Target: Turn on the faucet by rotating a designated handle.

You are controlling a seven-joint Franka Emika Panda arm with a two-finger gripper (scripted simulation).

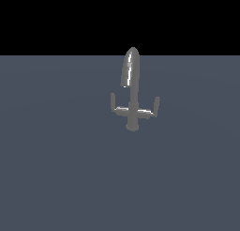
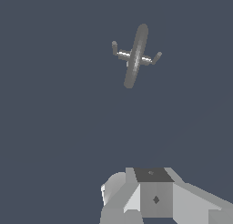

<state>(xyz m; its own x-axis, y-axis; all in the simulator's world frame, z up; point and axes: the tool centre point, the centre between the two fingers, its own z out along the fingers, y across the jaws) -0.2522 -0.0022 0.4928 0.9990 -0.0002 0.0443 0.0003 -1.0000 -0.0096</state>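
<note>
One faucet (image 1: 132, 91) on the tabletop (image 1: 56, 178), nothing else of its kind. It has one arched spout (image 1: 131, 68), one round base (image 1: 132, 127) and two side levers. One lever is the handle (image 1: 149, 111), grey, with one bright streak along its arm and one slanted tip, on the exterior view's right. The other is one lever of the same grey with one straight upright tip, on the exterior view's left. Wrist view gives the same count: one faucet (image 2: 135, 56), two levers. One robot tool body (image 2: 154, 198) shows there; its fingers are not countable from this view. One tabletop, plain grey.
</note>
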